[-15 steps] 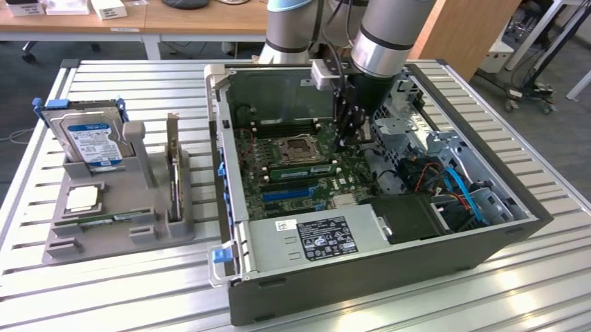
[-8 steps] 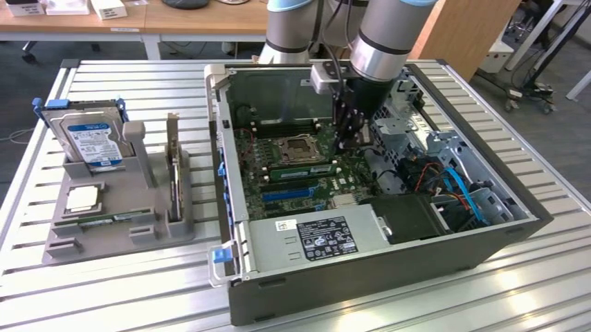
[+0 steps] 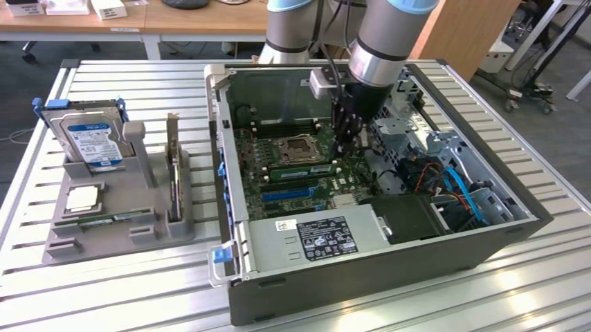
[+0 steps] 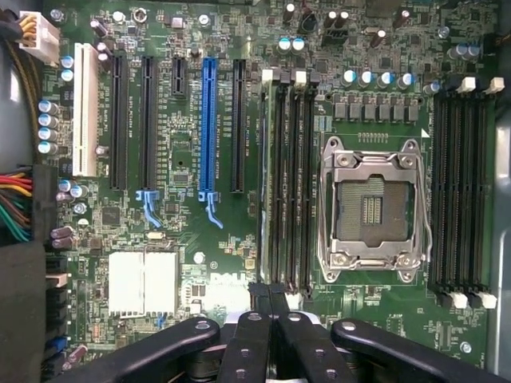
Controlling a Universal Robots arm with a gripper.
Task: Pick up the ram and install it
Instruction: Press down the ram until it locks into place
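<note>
The ram [image 3: 300,168], a narrow green stick, stands on edge in a memory slot of the motherboard [image 3: 277,187], just in front of the empty processor socket [image 3: 297,147]. My gripper [image 3: 347,149] reaches down into the open computer case [image 3: 369,270], close to the ram's end on the exterior view's right. In the wrist view my gripper [image 4: 269,295] is shut, its black fingertips [image 4: 259,294] pressed together with nothing between them. They sit over one end of the memory slots [image 4: 287,175] beside the socket [image 4: 371,207]. I cannot tell whether they touch the ram.
A grey holder [image 3: 111,235] on the exterior view's left carries a hard drive [image 3: 91,138], a square silver chip [image 3: 83,198] and an upright expansion card [image 3: 174,169]. Drive cages and blue cables [image 3: 461,187] fill the case on the right. Its power supply [image 3: 314,238] sits at the front.
</note>
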